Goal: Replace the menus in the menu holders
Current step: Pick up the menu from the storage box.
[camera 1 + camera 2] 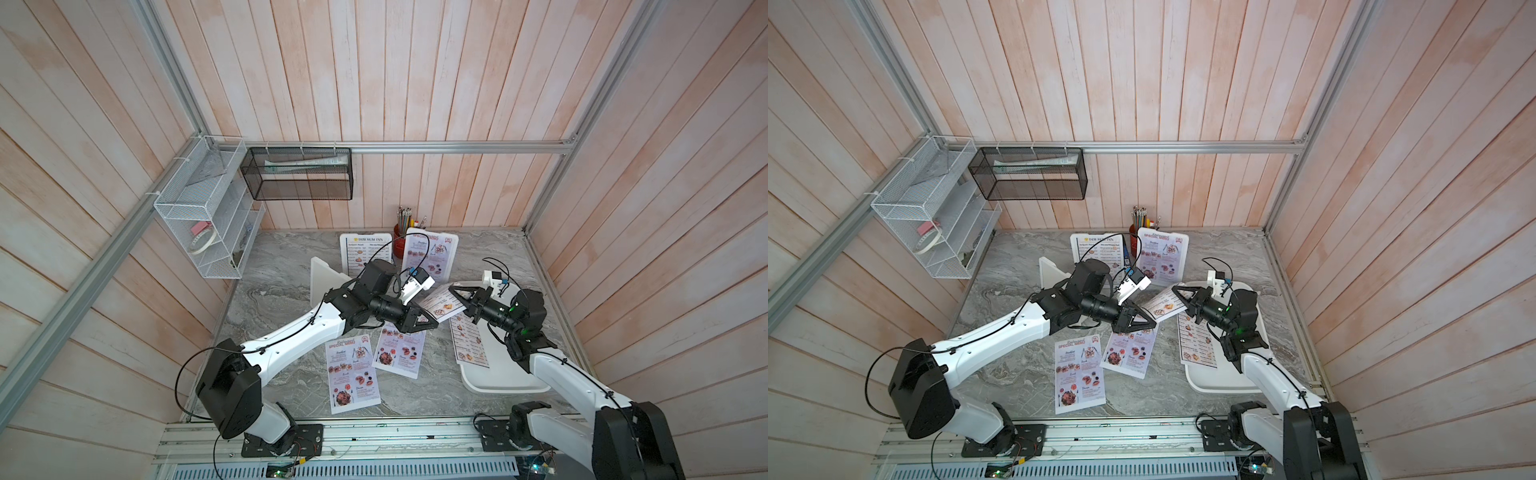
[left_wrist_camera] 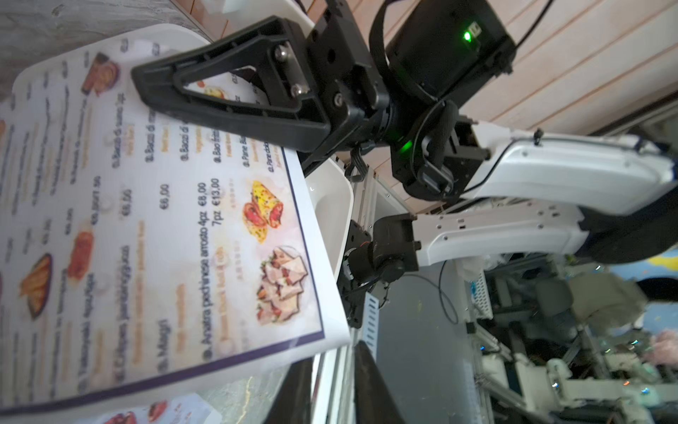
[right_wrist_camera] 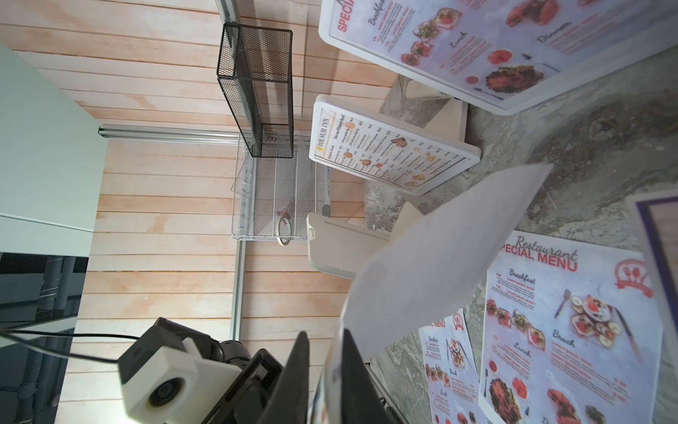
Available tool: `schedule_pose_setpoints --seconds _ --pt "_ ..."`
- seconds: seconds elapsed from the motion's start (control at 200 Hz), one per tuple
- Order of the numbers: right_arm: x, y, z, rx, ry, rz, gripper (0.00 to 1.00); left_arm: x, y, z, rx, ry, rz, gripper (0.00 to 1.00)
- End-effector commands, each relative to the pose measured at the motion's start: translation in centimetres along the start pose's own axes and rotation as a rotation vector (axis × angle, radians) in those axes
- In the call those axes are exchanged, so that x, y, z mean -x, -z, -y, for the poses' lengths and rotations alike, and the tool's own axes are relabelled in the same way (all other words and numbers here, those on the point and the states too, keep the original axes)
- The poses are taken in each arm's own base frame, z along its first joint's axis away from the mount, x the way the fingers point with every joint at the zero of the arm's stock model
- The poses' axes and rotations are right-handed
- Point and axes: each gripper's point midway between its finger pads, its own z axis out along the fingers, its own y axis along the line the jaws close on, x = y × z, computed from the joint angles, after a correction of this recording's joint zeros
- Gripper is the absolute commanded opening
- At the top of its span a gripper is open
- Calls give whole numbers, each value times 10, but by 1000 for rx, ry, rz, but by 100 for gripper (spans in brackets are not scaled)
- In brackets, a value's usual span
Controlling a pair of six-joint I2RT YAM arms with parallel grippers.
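Observation:
A "DIM SUM INN" menu (image 1: 440,301) hangs in the air between my two arms. My right gripper (image 3: 325,334) is slightly open around one edge of it, and the sheet's blank back (image 3: 440,257) rises from the jaws. My left gripper (image 2: 332,358) is just opening at the opposite corner. At the back stand three menu holders: one (image 1: 365,249) with a Dim Sum Inn sheet, one (image 1: 432,249) with a Special Menu, and one (image 1: 324,278) that shows its blank back. Two Special Menus (image 1: 353,374) (image 1: 401,349) lie flat on the table.
The white tray (image 1: 507,378) at the right, under my right arm, holds another Dim Sum Inn sheet (image 1: 469,340). A red pencil cup (image 1: 401,237) stands behind the holders. A white wire basket (image 1: 208,208) and a black one (image 1: 299,174) hang on the walls.

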Motion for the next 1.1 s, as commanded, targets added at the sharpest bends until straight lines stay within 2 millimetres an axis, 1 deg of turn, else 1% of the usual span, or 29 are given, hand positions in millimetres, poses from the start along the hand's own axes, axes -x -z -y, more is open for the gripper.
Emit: schedule_pose_setpoints --seconds 0.0,0.06,0.12,0.2,0.265,0.36,0.43,0.53,0.665,0.75,0.825,0.91,1.095 --pt "3 -4 -3 -21 66 3 16 5 3 -6 18 36 48 44" --pt "7 -5 -1 -45 91 15 15 0 4 -13 39 81 51 50" --pt "8 -5 3 -72 110 16 15 -8 7 -15 48 108 54 56" --pt "9 -7 2 -72 128 14 14 -17 14 -15 63 136 79 62" --pt "10 -7 -1 -66 143 15 14 -21 19 -15 56 167 110 65" --pt "12 -7 -3 -66 154 24 14 -27 21 -23 50 229 146 70" --pt "10 -7 -6 -59 158 21 14 -25 23 -33 79 274 181 73" --pt "8 -7 -7 -66 168 16 14 -13 27 -47 120 348 262 75" --pt "5 -9 -6 -66 164 16 14 11 32 -50 80 452 395 77" --pt "3 -11 -7 -49 151 12 14 20 32 -48 21 526 444 78" --pt "0 -14 -9 -40 151 6 14 21 29 -50 -19 593 457 79" --pt "-2 -17 -12 -34 158 3 14 15 26 -56 -17 677 470 80" --pt "-9 -22 -18 -1 147 -3 14 7 25 -62 26 742 491 84"
